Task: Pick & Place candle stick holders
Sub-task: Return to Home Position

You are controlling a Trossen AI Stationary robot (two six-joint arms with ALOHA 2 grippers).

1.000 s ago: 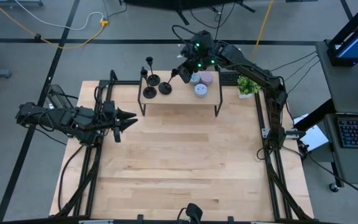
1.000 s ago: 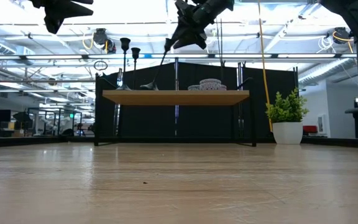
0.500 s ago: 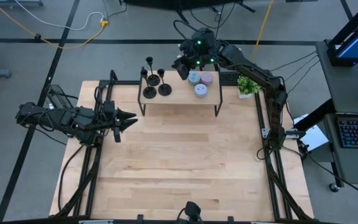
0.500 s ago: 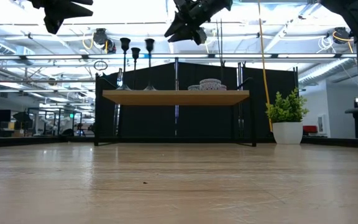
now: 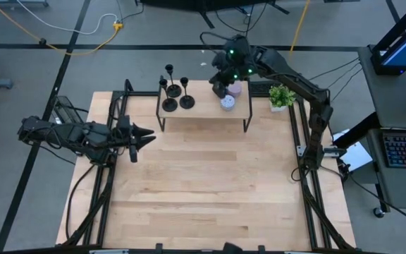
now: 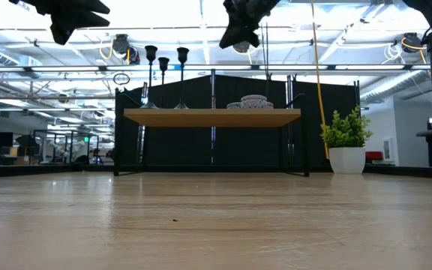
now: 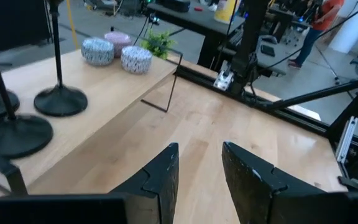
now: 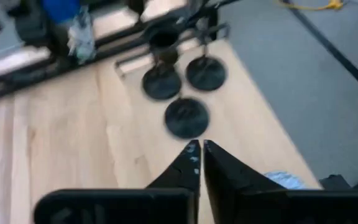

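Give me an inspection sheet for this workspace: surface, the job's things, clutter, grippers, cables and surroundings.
Surface: wooden table with a small shelf at its far edge.
Job's things: three black candle holders stand upright, clustered at the shelf's left end.
Clutter: three round pucks at the shelf's right end; a potted plant on the table beside the shelf.
Grippers: left gripper open and empty, over the table's left side; right gripper shut and empty, above the shelf near the pucks.
Cables: a yellow cable hangs behind the shelf.
Surroundings: a keyboard on a desk to the right.
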